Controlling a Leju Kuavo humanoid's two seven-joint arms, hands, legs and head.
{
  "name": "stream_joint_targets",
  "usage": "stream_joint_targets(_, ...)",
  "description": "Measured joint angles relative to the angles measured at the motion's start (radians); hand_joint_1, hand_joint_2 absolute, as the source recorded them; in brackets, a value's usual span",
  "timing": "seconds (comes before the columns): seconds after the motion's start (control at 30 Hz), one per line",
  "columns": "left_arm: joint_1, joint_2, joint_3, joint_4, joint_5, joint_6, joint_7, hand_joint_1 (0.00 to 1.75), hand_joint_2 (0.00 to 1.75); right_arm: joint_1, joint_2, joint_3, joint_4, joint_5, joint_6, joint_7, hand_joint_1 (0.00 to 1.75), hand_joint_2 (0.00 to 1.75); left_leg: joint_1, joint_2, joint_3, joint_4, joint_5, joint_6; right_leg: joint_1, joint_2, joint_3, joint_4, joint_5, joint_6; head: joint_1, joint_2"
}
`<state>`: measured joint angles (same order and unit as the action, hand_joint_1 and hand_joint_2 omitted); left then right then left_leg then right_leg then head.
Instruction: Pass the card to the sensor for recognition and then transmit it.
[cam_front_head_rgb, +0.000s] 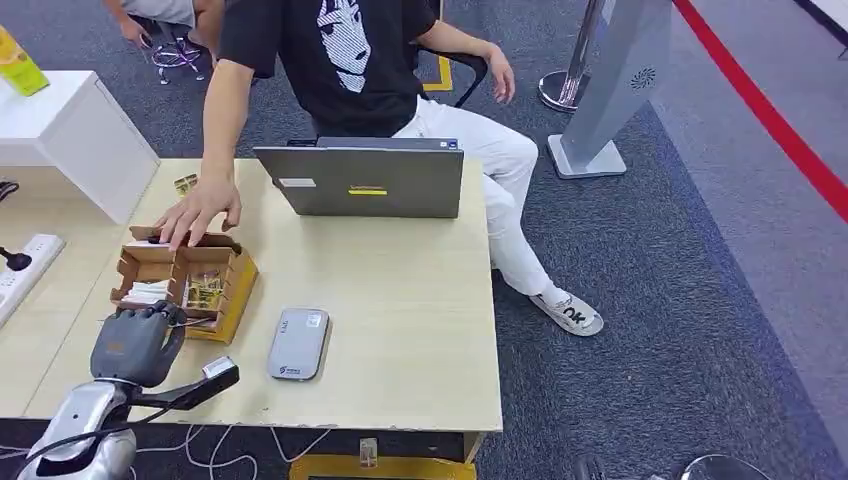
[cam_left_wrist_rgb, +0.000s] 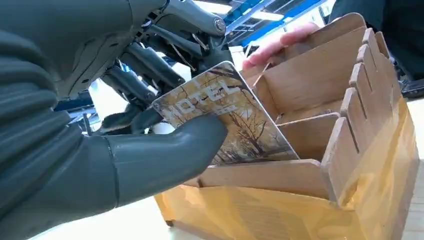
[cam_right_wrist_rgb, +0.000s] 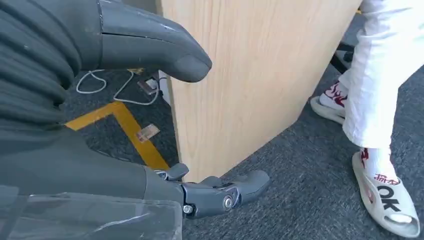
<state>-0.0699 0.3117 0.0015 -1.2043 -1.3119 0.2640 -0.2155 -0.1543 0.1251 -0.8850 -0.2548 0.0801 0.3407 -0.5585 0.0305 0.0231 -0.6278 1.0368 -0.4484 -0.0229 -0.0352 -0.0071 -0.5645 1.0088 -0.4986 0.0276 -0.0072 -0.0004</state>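
Card (cam_left_wrist_rgb: 227, 117) pinched between thumb and darker fingers of the left hand (cam_front_head_rgb: 137, 343), right at the near end of the wooden card box (cam_front_head_rgb: 236, 282), lower edge still down inside a compartment, upper corner tilted up and out toward the hand. Printed face showing: bare-tree artwork in tan and brown, pale lettering that looks like "HOTEL", rounded corners, thin and stiff by the look of it. Long axis hard to call for sure, seems to run slantwise out of the slot rather than flat. Probably just needs a clean lift up and clear of the wooden dividers before anything else. Sensor (cam_front_head_rgb: 298, 343), the grey rounded pad, just beside the box on the tabletop (cam_front_head_rgb: 400, 300), off toward the robot's right of it, so a short sideways carry from the slot, and the left hand far nearer than the other one. Right hand (cam_right_wrist_rgb: 150, 120) hanging below the table edge next to the table's side panel, holding nothing, thumb well apart from the fingers. A person's hand (cam_front_head_rgb: 198, 212) resting on the far end of the box, maybe steadying it, worth watching during the pull. Open laptop (cam_front_head_rgb: 362, 180) beyond the box on the far side of the table, out of the carry path by my guess.
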Motion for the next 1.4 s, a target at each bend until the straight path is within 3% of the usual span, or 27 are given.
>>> stream_joint_targets(0.17,-0.014,-0.039,0.016,-0.029,-0.035,0.104,0.019,1.75,1.75,0.0,0.0,0.0,0.0,-0.001,-0.002,0.0,0.0,1.75,0.0,-0.001,0.0,0.0,0.0,0.0,0.0,-0.001,0.0,0.0,0.0,0.0,0.0,0.0)
stream_joint_targets(0.27,-0.04,-0.079,0.041,-0.098,-0.028,0.129,0.023,1.75,1.75,0.0,0.0,-0.001,0.0,0.004,-0.002,0.0,0.0,1.75,0.0,-0.001,0.0,0.0,0.0,0.0,0.0,-0.001,0.001,0.0,0.0,0.0,0.0,0.0)
stream_joint_targets(0.4,-0.078,-0.126,0.084,-0.214,0.005,0.085,0.014,1.75,1.75,0.0,0.0,-0.003,0.0,0.011,-0.005,0.0,0.0,1.75,0.0,-0.001,0.0,0.001,0.0,0.0,0.0,-0.001,0.001,0.0,0.001,0.0,0.0,0.0)
stream_joint_targets(0.6,-0.096,-0.168,0.128,-0.296,0.026,0.081,-0.008,1.75,1.75,0.0,0.0,-0.006,0.0,0.014,-0.005,0.001,0.0,1.75,0.0,-0.001,0.0,0.001,0.0,0.0,0.0,-0.001,0.0,0.0,0.001,0.0,0.0,0.0)
stream_joint_targets(1.0,-0.099,-0.172,0.133,-0.303,0.026,0.079,-0.01,1.75,1.75,0.0,0.0,-0.006,0.0,0.014,-0.005,0.001,0.0,1.75,0.0,-0.001,0.0,0.001,0.0,0.0,0.0,-0.001,0.0,0.0,0.0,0.0,0.0,0.0)
stream_joint_targets(1.2,-0.114,-0.211,0.147,-0.347,0.022,0.062,-0.018,1.75,1.75,-0.001,0.003,-0.014,0.0,0.014,-0.003,0.001,0.0,1.75,0.0,-0.001,0.0,0.001,0.0,0.0,0.0,-0.001,0.001,0.0,0.0,0.0,0.0,0.0)
stream_joint_targets(1.23,-0.114,-0.215,0.15,-0.347,0.021,0.062,-0.018,0.0,1.75,-0.001,0.003,-0.014,0.0,0.014,-0.003,0.001,0.0,1.75,0.0,-0.001,0.0,0.001,0.0,0.0,0.0,-0.001,0.001,0.0,0.0,0.0,0.0,0.0)
stream_joint_targets(1.4,-0.114,-0.223,0.157,-0.347,0.019,0.056,-0.018,0.0,1.75,-0.001,0.003,-0.014,0.0,0.014,-0.003,0.001,0.0,1.75,0.0,-0.001,0.0,0.0,0.0,0.0,0.0,-0.001,0.0,0.0,0.0,0.0,0.0,0.0)
